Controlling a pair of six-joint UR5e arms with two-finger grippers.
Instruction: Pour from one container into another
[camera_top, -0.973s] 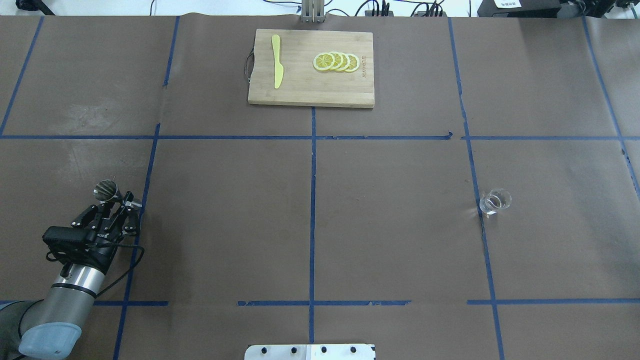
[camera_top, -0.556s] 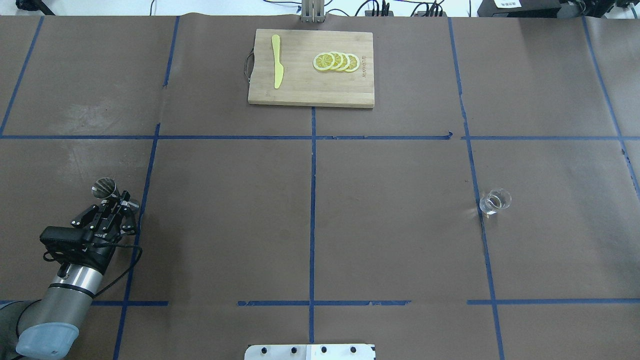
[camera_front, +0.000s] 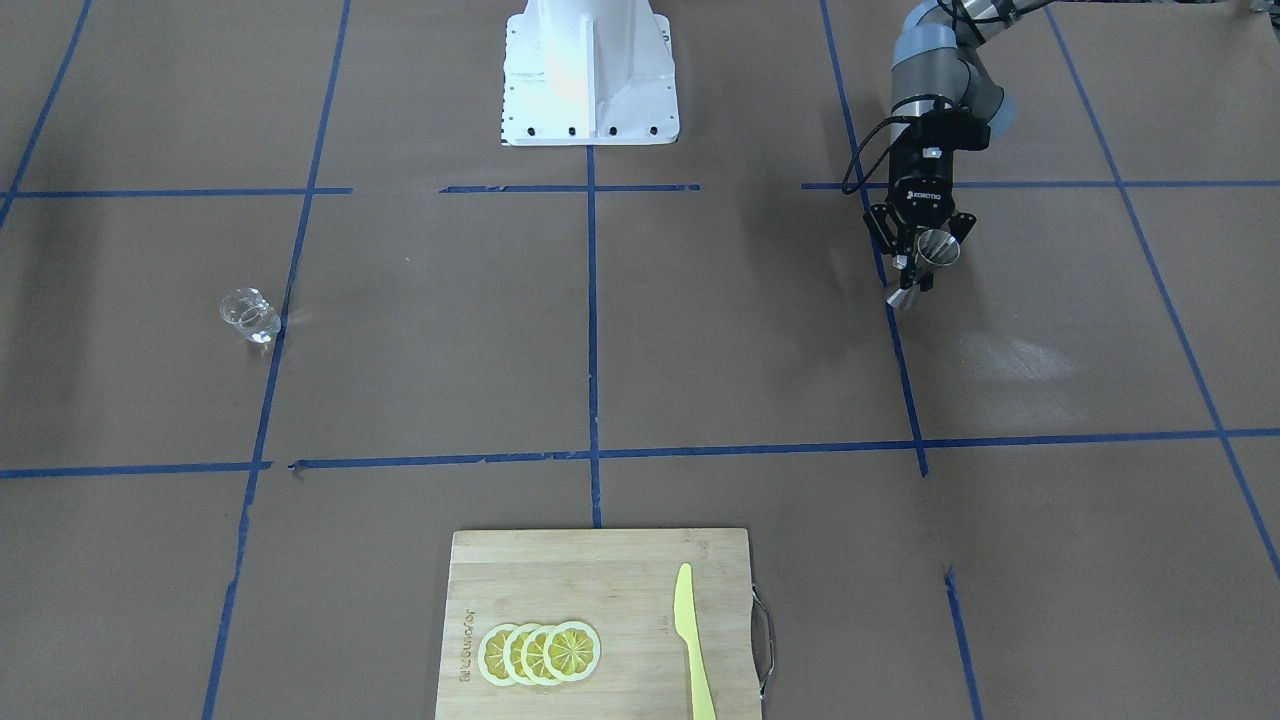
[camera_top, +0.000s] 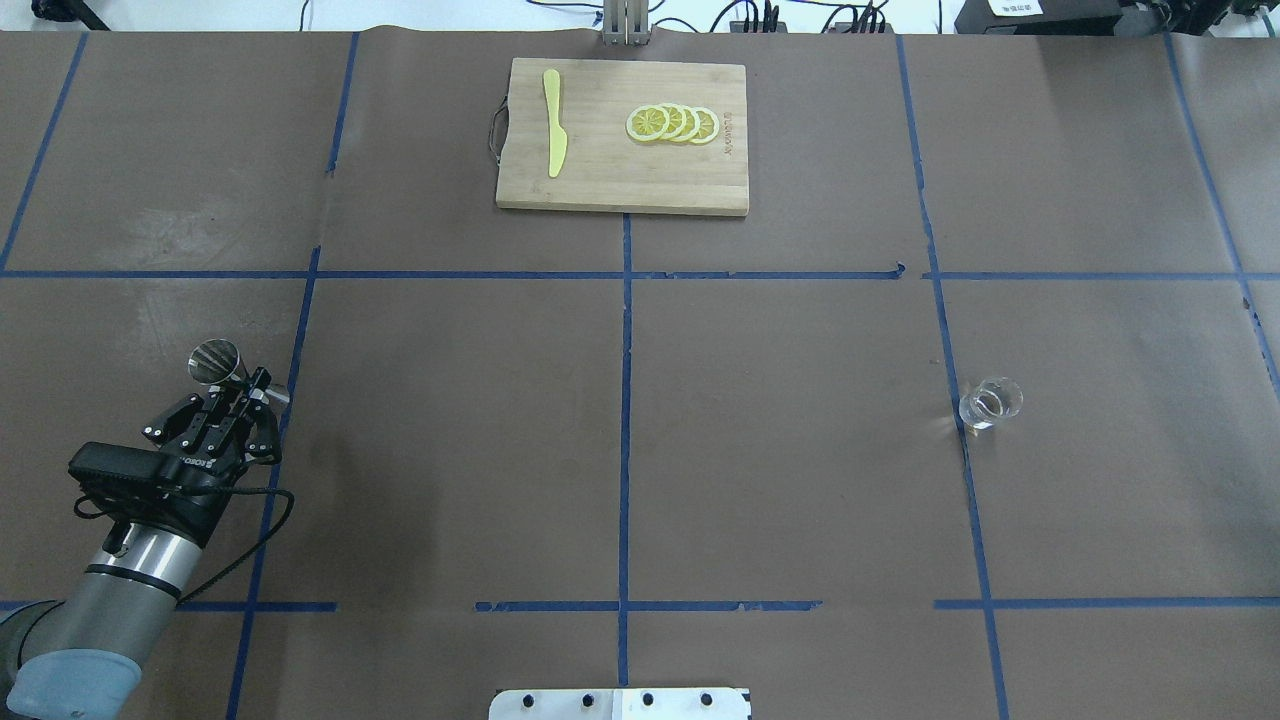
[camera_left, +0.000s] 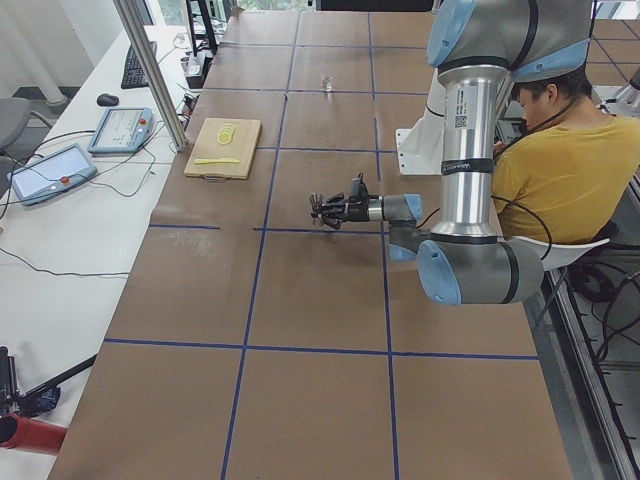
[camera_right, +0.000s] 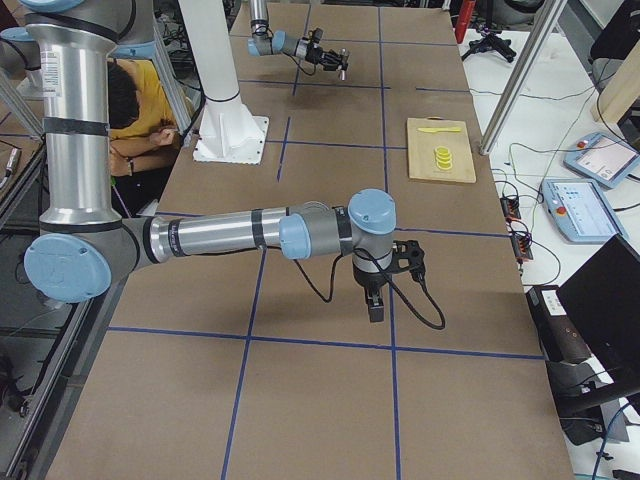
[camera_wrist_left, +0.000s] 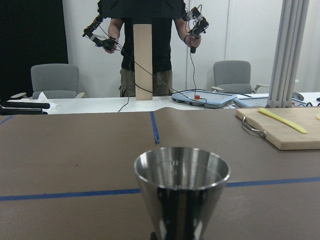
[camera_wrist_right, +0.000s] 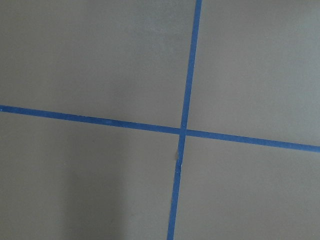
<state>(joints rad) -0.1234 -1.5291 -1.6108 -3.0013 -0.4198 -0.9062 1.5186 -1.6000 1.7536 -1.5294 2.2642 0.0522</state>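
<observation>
We see the left gripper (camera_top: 245, 388) closed down to a narrow gap on the small shiny steel hourglass-shaped jigger (camera_top: 213, 362), its two black fingers pinching the narrow waist from either side. The gripper reaches in level with the table, on the robot's left side, close to a blue tape line (camera_top: 300, 330). In the left wrist view the jigger's upper cone (camera_wrist_left: 181, 192) stands upright and fills the lower middle of the picture, its mouth open to the top. Its foot hangs clear above the brown paper-covered table (camera_top: 780, 400). The small clear rounded glass cup (camera_top: 990, 403) stands upright on the table on the robot's right side, just beside another tape line and well apart from the jigger; no gripper touches it. The right gripper (camera_right: 377, 303) shows only in the right side view, pointing straight down over the table near a tape crossing. How far open it is we cannot tell, and its wrist camera shows only bare paper and tape.
</observation>
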